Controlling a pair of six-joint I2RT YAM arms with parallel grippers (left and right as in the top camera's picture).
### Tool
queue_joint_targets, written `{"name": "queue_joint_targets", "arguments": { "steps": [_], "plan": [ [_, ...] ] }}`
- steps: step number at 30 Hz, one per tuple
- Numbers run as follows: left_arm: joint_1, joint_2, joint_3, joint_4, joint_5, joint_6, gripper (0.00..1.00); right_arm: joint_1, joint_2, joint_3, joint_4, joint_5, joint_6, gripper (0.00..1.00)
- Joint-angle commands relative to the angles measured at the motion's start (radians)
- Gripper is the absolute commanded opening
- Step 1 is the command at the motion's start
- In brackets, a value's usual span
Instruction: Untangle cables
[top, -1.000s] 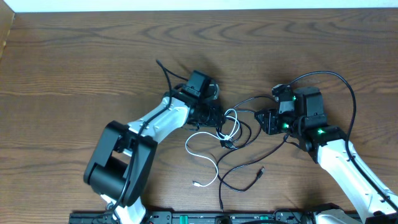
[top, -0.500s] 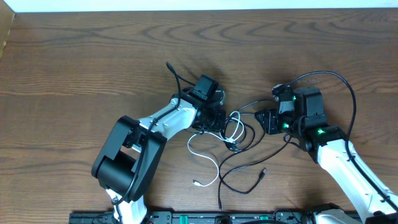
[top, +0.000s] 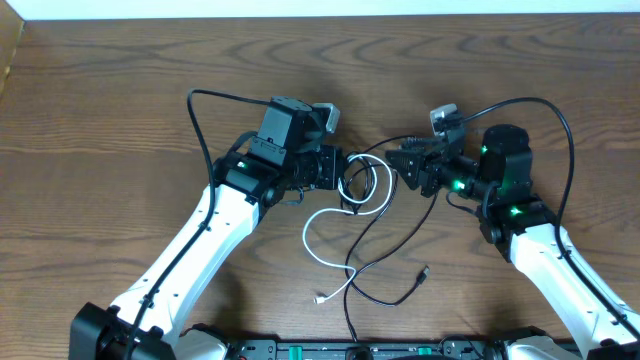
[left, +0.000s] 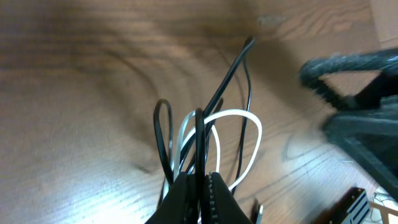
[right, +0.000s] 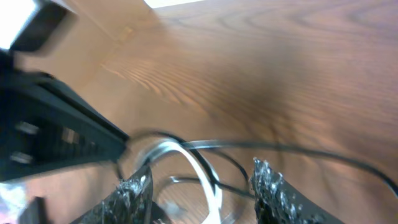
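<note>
The cables are a tangle of thin black cords (top: 385, 262) and one white cord (top: 320, 225) at the table's middle. My left gripper (top: 345, 172) is shut on the tangle's top. In the left wrist view its fingers (left: 200, 186) pinch a black cord (left: 227, 84), with white loops (left: 249, 124) beside it, lifted off the wood. My right gripper (top: 402, 166) faces it from the right, jaws open. In the right wrist view the gripper (right: 202, 193) has a white loop (right: 200, 171) between its fingers without touching it. A black plug end (top: 424, 272) and a white plug end (top: 320, 298) lie on the table.
The thick black wire of the left arm (top: 200, 110) arcs over the table behind it, and the right arm's wire (top: 555, 120) loops above that arm. A black rail (top: 350, 350) runs along the front edge. The two grippers are close together, nearly tip to tip.
The left gripper has shut on the tangle and raised it high, its arm swinging into a new pose. The right gripper has opened wider and moved left toward the tangle.
</note>
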Motion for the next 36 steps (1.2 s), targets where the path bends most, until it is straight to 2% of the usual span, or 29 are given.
{"name": "queue_joint_targets", "arguments": {
  "steps": [1, 7, 11, 13, 15, 18, 19, 22, 26, 31, 36],
  "plan": [
    [-0.003, 0.003, 0.011, -0.022, -0.005, 0.006, 0.07, 0.024, 0.0, 0.007, 0.024, -0.077, 0.058, 0.47],
    [-0.003, -0.006, 0.011, 0.013, 0.062, 0.002, 0.07, 0.077, 0.002, 0.007, -0.06, -0.051, 0.057, 0.45],
    [-0.003, -0.048, 0.011, 0.048, 0.104, -0.002, 0.07, 0.104, 0.002, 0.007, -0.138, 0.07, 0.054, 0.41],
    [-0.003, -0.108, 0.011, 0.05, 0.122, -0.002, 0.07, 0.11, 0.002, 0.007, -0.195, 0.19, 0.015, 0.43],
    [-0.003, -0.145, 0.011, 0.05, 0.164, -0.002, 0.07, 0.11, 0.002, 0.007, -0.204, 0.258, 0.015, 0.47],
    [-0.003, -0.172, 0.011, 0.062, 0.274, -0.024, 0.07, 0.11, 0.002, 0.007, -0.192, 0.305, 0.015, 0.44],
    [-0.003, -0.175, 0.011, 0.073, 0.337, -0.048, 0.07, 0.11, 0.002, 0.007, -0.183, 0.273, 0.016, 0.43],
    [-0.003, -0.174, 0.011, 0.076, 0.327, -0.047, 0.08, 0.11, 0.002, 0.007, -0.172, 0.182, 0.016, 0.44],
    [-0.003, -0.174, 0.011, 0.075, 0.248, -0.047, 0.07, 0.11, 0.002, 0.007, -0.154, 0.026, 0.011, 0.49],
    [-0.003, -0.174, 0.011, 0.056, 0.143, -0.047, 0.07, 0.11, 0.002, 0.007, -0.142, -0.048, 0.011, 0.5],
    [-0.012, -0.174, 0.011, 0.08, 0.265, -0.089, 0.07, 0.111, 0.002, 0.007, -0.132, 0.017, 0.012, 0.52]
  ]
}}
